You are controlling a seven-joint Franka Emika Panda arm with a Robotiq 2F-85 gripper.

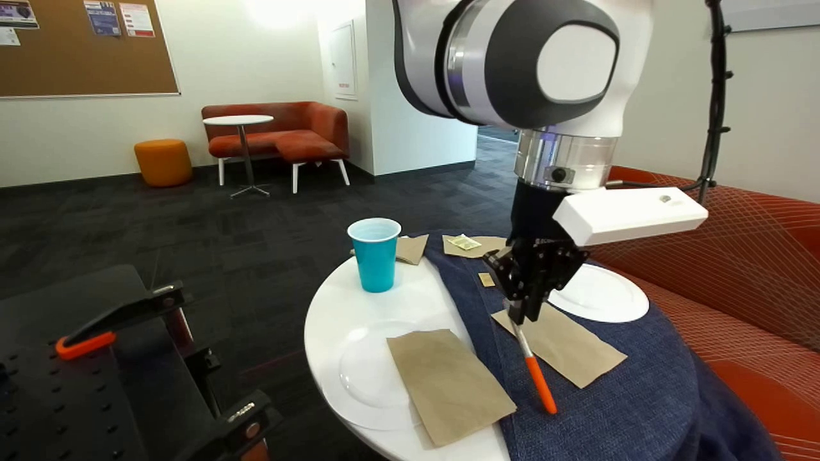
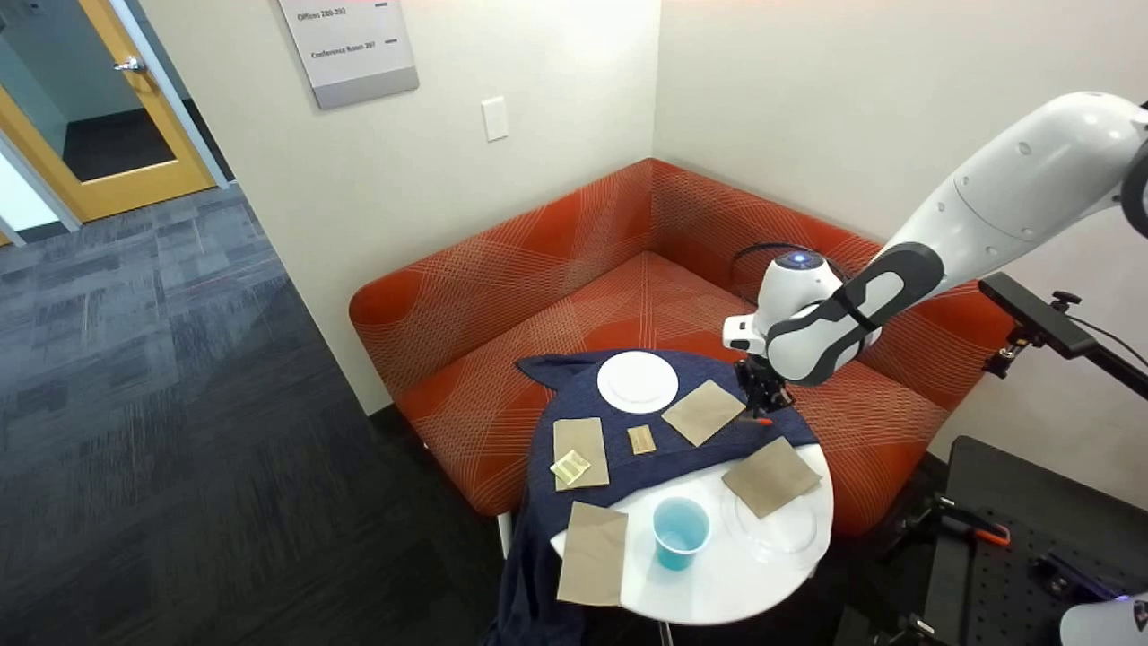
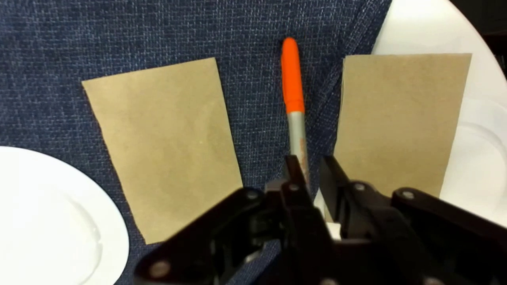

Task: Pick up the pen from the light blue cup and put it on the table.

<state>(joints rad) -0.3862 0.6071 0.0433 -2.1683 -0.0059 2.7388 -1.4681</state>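
One pen (image 3: 293,79), orange cap at upper centre of the wrist view, slants down towards the draped table (image 1: 346,291). One gripper (image 3: 311,170), fingers narrowly parted about the pen's grey end. One light blue cup (image 1: 377,262), centre of an exterior view. Step, apparently: release; next: lift straight clear.

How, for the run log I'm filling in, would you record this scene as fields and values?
Surface: round white table, partly draped in dark navy woven cloth
Container: light blue, tapered, handleless cup, upright on the table's bare white part
Item: slim, straight orange-and-grey pen, outside the cup, its orange end over the cloth
Grasp state: black two-fingered end effector, fingers apart at the pen's grey part; contact unclear
Nearby: round white plate on the cloth
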